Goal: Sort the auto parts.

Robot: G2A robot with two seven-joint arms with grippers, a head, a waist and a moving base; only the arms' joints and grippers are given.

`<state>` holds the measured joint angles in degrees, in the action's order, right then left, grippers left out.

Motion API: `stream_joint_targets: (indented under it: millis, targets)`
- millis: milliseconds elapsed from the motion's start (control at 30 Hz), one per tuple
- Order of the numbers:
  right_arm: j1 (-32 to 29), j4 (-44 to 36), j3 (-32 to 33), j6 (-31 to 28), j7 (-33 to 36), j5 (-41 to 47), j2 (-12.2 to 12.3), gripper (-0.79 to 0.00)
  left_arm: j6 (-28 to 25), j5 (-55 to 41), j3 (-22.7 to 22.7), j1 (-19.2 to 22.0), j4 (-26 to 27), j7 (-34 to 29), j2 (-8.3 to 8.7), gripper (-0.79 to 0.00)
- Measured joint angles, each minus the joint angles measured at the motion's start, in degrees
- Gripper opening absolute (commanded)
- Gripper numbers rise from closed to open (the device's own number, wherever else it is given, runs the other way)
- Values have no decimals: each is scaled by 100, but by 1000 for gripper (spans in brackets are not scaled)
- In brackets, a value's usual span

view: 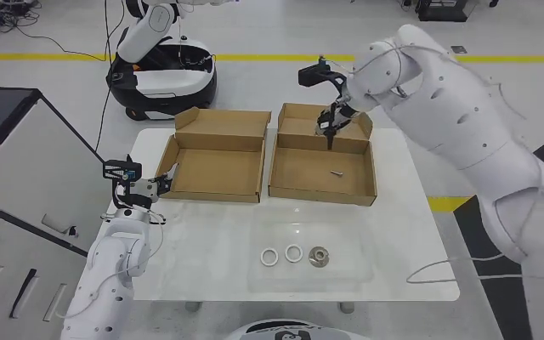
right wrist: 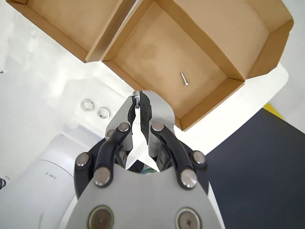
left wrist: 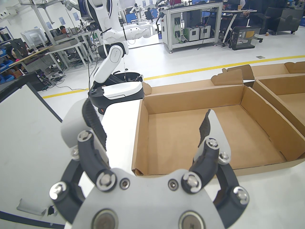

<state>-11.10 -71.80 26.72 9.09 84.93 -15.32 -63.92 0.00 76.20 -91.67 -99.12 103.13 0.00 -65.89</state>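
Right gripper: narrow, pinched on a small bolt at the very tips. We can see thread between the pads.
Held bolt axis: roughly in line with the fingers, with one end poking just past the tips.
Key relation: the right gripper hangs above the right box, toward its far side. The box floor lies below the bolt, and the walls stand apart from it.
Second bolt: flat on that box's floor, nearer the front wall, apart from the gripper.
Left box: just beside the right box.
Left gripper: spread wide, holding nothing, by the left edge of the table, beside the left box.
Unsorted: two white rings and a round metal part near the table's front edge, well apart from both grippers.
Our reading: release is the step in hand. We judge that a plain opening would drop the bolt in with its twin.
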Motion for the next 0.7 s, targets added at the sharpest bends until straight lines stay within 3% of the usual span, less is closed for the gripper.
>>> stream_joint_targets:
  millis: [333, 700]
  targets:
    - [142, 628, -598, -149, -201, -635, -433, -785, 0, 0, 0, 0, 0, 0, 0, 0]
    - [-165, 1344, -942, -148, -318, -945, -761, -785, 0, 0, 0, 0, 0, 0, 0, 0]
